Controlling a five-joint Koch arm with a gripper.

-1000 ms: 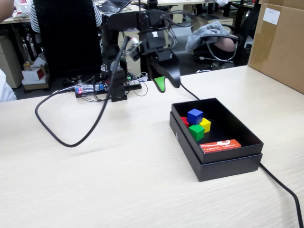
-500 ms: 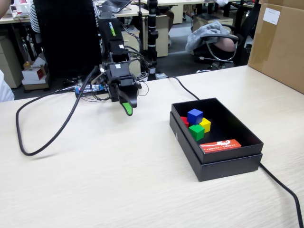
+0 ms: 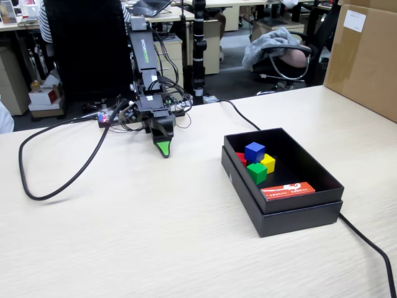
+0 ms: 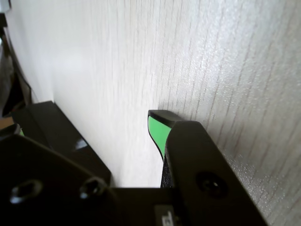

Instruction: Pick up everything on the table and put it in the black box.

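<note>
The black box (image 3: 291, 214) stands on the table at the right of the fixed view. Inside it lie a blue cube (image 3: 254, 151), a yellow cube (image 3: 268, 162), a green cube (image 3: 256, 172), a partly hidden red cube (image 3: 240, 158) and a flat red pack (image 3: 288, 190). My gripper (image 3: 164, 151) hangs tip-down just above the bare tabletop, left of the box, with green pads. In the wrist view the gripper (image 4: 87, 123) is open and empty, one green pad (image 4: 156, 132) at right, and a dark wall of the box (image 4: 61, 136) at left.
A thick black cable (image 3: 59, 189) loops across the table's left part, and another (image 3: 366, 242) runs past the box's right corner. A large cardboard box (image 3: 366, 56) stands at the far right. Office chairs and desks stand behind the table.
</note>
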